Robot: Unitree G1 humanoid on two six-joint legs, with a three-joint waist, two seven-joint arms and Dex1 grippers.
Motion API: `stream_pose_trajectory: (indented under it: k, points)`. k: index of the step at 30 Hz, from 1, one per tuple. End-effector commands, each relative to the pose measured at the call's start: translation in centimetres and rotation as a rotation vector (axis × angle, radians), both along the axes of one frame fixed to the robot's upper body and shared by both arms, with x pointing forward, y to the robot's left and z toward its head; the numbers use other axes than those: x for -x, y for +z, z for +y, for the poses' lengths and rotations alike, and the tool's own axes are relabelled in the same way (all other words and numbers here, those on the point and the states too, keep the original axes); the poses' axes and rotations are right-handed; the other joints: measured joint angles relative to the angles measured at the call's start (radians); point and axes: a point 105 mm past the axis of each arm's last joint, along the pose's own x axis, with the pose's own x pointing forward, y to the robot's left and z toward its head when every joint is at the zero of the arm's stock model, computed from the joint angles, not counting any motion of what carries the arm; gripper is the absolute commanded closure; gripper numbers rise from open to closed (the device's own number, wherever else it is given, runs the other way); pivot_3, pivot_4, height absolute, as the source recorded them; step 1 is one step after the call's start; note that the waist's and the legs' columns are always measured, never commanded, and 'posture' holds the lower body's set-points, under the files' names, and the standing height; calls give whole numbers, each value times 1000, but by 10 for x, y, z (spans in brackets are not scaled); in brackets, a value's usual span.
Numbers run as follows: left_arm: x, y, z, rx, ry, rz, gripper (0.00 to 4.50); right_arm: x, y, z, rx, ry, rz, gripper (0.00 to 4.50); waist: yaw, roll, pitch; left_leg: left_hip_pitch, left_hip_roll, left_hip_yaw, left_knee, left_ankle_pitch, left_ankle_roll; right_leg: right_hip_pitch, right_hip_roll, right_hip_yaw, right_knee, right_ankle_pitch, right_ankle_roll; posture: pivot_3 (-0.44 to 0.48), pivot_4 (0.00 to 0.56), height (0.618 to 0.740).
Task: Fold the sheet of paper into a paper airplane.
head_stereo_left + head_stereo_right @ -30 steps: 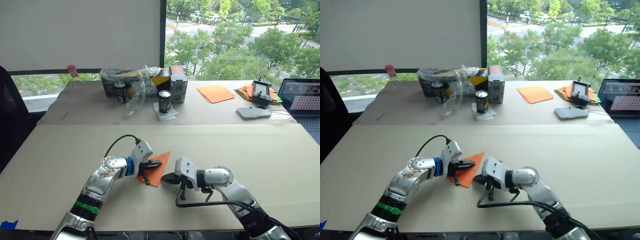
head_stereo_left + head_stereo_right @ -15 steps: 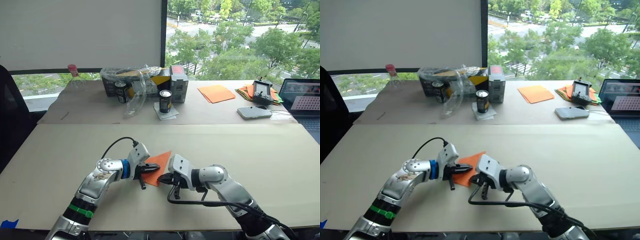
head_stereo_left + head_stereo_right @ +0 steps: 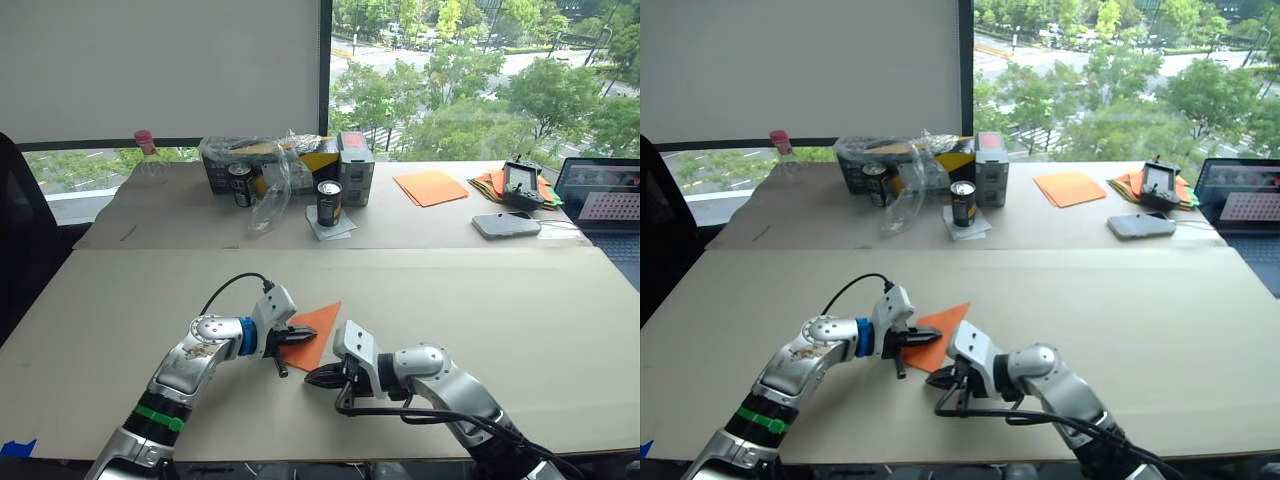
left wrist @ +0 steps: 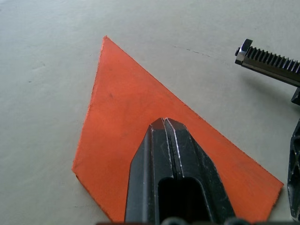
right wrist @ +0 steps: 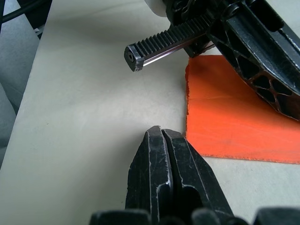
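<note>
step: pressing a crease | sheet of paper (image 3: 312, 335) lying folded, lower centre of the counter (image 3: 480, 300) | left gripper (image 4: 163, 123) closed, tips pinning it flat | right gripper (image 5: 161, 133) closed, empty, just beside its edge | advice: keep pinning, sweep along the fold

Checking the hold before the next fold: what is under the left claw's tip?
The folded orange sheet of paper lies flat on the table under the shut left claw. The claw hides the paper directly beneath it.
</note>
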Motion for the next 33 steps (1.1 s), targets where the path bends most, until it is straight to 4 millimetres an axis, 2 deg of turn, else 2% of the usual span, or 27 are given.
stream_pose_trajectory:
  k: [1, 4, 7, 12, 17, 20, 25, 33]
  points:
    - [-5, 1, 4, 7, 30, 9, 4468, -3, 27, -4, -56, -11, -50, 4500, 2, 0, 0, 0, 0, 0, 0, 0, 0, 0, 0, 0, 0, 0, 0, 0, 150, 670]
    - [-9, 7, 6, 44, 61, 18, 4468, -12, 68, -8, -152, -56, -139, 4500, 1, 0, 1, -3, -1, 0, 1, 0, 0, -2, 0, 0, 0, 0, 0, 0, 150, 670]
    - [-17, 8, 8, 39, 99, -5, 4468, -32, 78, -8, -184, -137, -220, 4500, 1, 0, 1, -3, 0, 0, 1, 0, 0, -2, 0, 0, 0, 0, 0, 0, 150, 670]
    - [-20, 4, 9, 34, 119, -8, 4468, -56, 49, -10, -46, -198, -248, 4500, 3, 0, 1, -2, -1, 0, 0, 0, 0, -2, -1, 0, 0, 0, 0, 0, 150, 670]
    - [-32, 14, 10, 73, 193, -59, 4468, -58, 15, 2, 51, -144, -237, 4500, 0, 0, 1, -3, -1, 0, 0, 0, -1, -3, -1, 0, 0, 0, 0, 0, 150, 670]
    - [-34, 22, 2, 125, 188, -52, 4468, -57, -1, 1, 112, -128, -223, 4500, 0, 0, 1, -3, -1, 0, 0, 1, -1, -3, -1, 0, 1, 0, 0, 0, 150, 670]
    - [-38, 13, -11, 100, 137, -30, 4468, -51, -8, 0, 125, -125, -186, 4500, 1, 0, 1, -3, -1, 0, 0, 0, -1, -3, -1, 0, 1, 0, 0, 0, 150, 670]
    - [-50, 15, -36, 87, 41, -54, 4468, -49, -14, -3, 149, -149, -156, 4500, 1, 0, 1, -3, -2, 0, 1, 0, -1, -2, -1, 0, 1, 0, 0, 0, 150, 670]
